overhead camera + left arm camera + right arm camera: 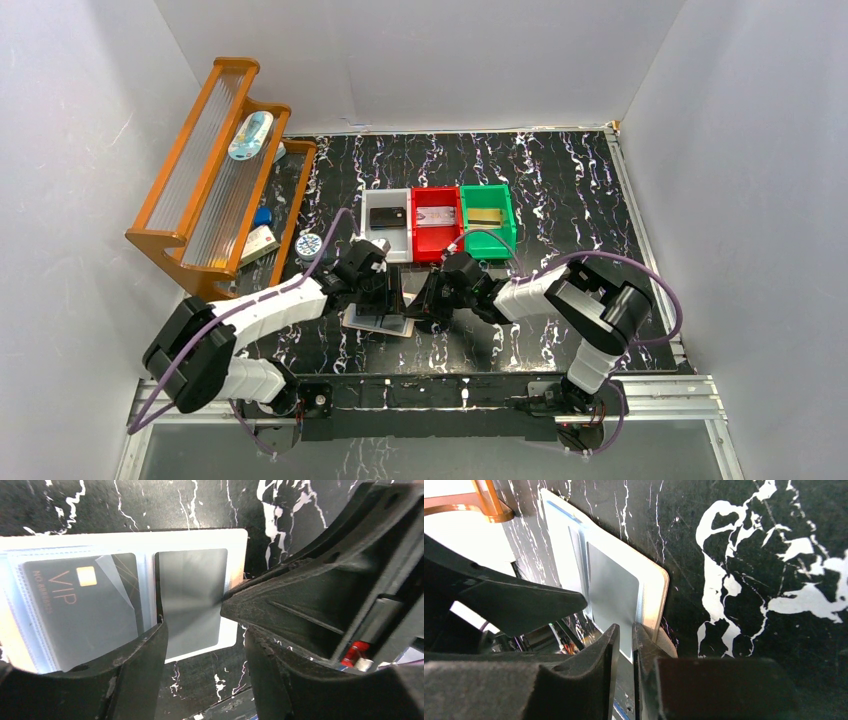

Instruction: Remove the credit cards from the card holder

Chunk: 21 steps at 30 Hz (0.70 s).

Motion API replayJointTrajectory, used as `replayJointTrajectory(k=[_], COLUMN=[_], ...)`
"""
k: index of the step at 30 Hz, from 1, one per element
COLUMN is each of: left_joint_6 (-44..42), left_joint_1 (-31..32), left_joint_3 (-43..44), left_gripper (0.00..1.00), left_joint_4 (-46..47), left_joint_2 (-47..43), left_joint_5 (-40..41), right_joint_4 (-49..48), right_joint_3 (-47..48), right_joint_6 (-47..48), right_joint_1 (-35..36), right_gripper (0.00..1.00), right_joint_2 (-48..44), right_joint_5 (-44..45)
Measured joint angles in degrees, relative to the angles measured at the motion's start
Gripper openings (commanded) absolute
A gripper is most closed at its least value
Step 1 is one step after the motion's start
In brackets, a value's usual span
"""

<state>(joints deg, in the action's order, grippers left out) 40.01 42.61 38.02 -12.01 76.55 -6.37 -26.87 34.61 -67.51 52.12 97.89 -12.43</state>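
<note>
Open card holder (200, 537) on the counter (749, 530): left claw (205, 630) released; right claw (625, 632) nearly closed on the stiff, slick grey card's (614, 585) outer edge, hold unconfirmed.

The left end effector (385, 290) and right end effector (427, 300) crowded together over the card holder (380, 324), leaving barely a gap. Bins (391, 255) stood close behind and a rack (215, 170) stood leftward, while the counter (590, 200) lay open rightward.

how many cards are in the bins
3: dark card in the grey bin, pale card in the red bin, gold card in the green bin. Others may hide underneath.
</note>
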Motion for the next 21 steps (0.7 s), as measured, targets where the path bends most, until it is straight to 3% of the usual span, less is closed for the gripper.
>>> replayJointTrajectory(k=[5, 9, 21], left_joint_6=[-1.31, -2.62, -1.92], left_joint_1=[-0.02, -0.55, -1.18], left_joint_3=[1.07, 0.70, -1.46], left_gripper=[0.66, 0.60, 0.59], left_joint_4=[-1.20, -0.50, 2.58], left_joint_2=[-3.19, -2.54, 1.33], left_joint_5=[2.25, 2.05, 0.70], right_joint_4=[-0.55, -1.77, -3.80], right_joint_3=[-0.31, -0.66, -1.46], right_joint_6=[-0.17, -0.35, -1.25], right_joint_1=[-0.02, -0.42, -0.74], right_gripper=[0.25, 0.26, 0.25], right_joint_2=[0.04, 0.63, 0.98], right_joint_5=[0.02, -0.94, -1.66])
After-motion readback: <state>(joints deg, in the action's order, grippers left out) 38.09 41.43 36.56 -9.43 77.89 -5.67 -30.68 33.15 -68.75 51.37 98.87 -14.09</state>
